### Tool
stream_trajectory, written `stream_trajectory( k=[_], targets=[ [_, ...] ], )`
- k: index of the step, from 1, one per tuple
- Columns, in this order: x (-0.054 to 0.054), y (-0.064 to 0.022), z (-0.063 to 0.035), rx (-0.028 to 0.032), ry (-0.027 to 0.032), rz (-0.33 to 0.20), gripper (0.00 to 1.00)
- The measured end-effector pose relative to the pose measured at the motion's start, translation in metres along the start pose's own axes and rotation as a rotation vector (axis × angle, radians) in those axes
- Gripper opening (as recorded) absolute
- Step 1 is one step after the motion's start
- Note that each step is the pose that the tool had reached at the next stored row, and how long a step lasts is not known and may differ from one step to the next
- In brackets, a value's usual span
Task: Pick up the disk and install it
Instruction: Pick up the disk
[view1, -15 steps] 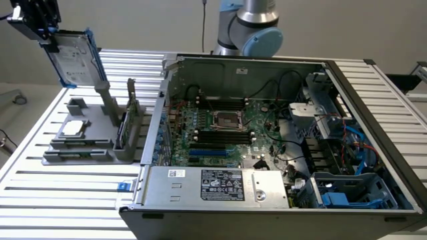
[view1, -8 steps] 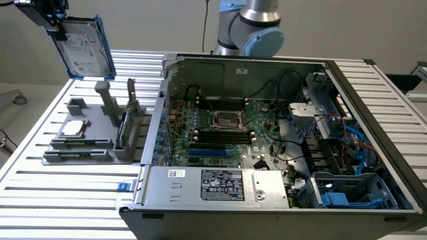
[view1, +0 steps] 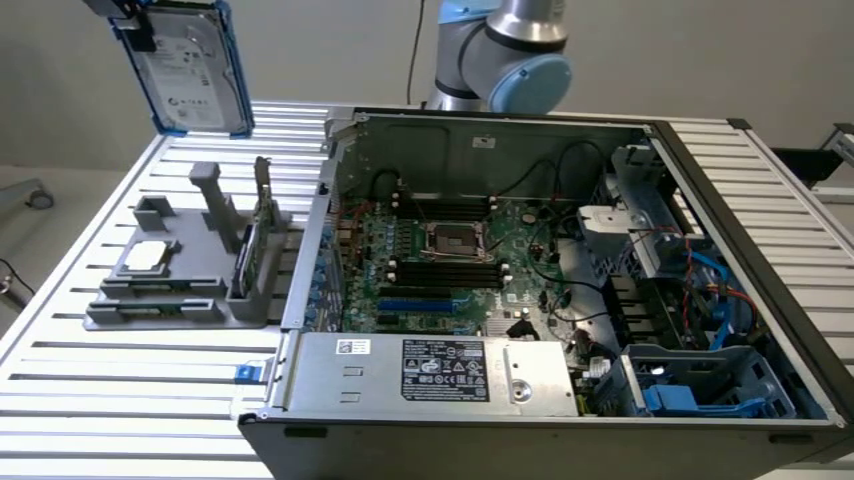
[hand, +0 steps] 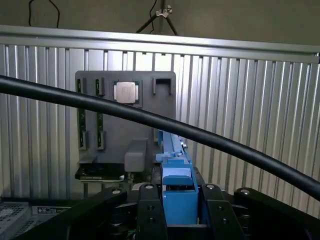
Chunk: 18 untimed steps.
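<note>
The disk (view1: 194, 65), a silver-grey hard drive with a white label and a blue carrier frame, hangs upright high above the slatted table at the exterior view's far left. My gripper (view1: 127, 20) is shut on its upper edge. In the wrist view the blue carrier (hand: 177, 185) sits clamped between my black fingers (hand: 150, 210), and my gripper (hand: 179, 212) looks down past it at the grey fixture below.
An open computer case (view1: 747, 200) fills the middle and the exterior view's right, with a power-supply box (view1: 427, 370) in front and a blue drive bay (view1: 707, 385). A grey fixture (view1: 174, 295) holds a small silver chip (view1: 150, 255) and an upright card (view1: 260, 240). A black cable (hand: 150, 120) crosses the wrist view.
</note>
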<state>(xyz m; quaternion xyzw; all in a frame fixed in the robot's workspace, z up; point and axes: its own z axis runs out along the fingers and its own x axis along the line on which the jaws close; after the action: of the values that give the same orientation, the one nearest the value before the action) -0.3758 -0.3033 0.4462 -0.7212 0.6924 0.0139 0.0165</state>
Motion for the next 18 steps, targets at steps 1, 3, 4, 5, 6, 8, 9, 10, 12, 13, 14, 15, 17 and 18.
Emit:
stream_trajectory(
  k=[1,3,4,5,6,8,9,10,12,13,14,15,17,18],
  targets=[
    [0.000,-0.0045,-0.0045,-0.0003,-0.0008,0.000,0.33],
    [0.001,-0.0137,-0.0134,-0.0011,-0.0018,0.000,0.33],
    [0.002,-0.0184,-0.0173,-0.0012,-0.0021,0.000,0.33],
    [0.003,-0.0229,-0.0196,-0.0012,-0.0023,0.000,0.33],
    [0.004,-0.0273,-0.0209,-0.0014,-0.0023,0.000,0.33],
    [0.008,-0.0362,-0.0229,-0.0014,-0.0023,0.000,0.33],
    [0.010,-0.0406,-0.0238,-0.0015,-0.0023,0.000,0.33],
    [0.012,-0.0454,-0.0249,-0.0015,-0.0023,0.000,0.33],
    [0.016,-0.0543,-0.0268,-0.0015,-0.0023,0.000,0.33],
    [0.018,-0.0585,-0.0277,-0.0014,-0.0023,0.000,0.33],
    [0.020,-0.0628,-0.0286,-0.0015,-0.0023,0.000,0.33],
    [0.022,-0.0672,-0.0296,-0.0015,-0.0023,0.000,0.33],
    [0.027,-0.0748,-0.0314,-0.0018,-0.0022,0.000,0.33],
    [0.029,-0.0784,-0.0323,-0.0017,-0.0022,0.000,0.33]
  ],
)
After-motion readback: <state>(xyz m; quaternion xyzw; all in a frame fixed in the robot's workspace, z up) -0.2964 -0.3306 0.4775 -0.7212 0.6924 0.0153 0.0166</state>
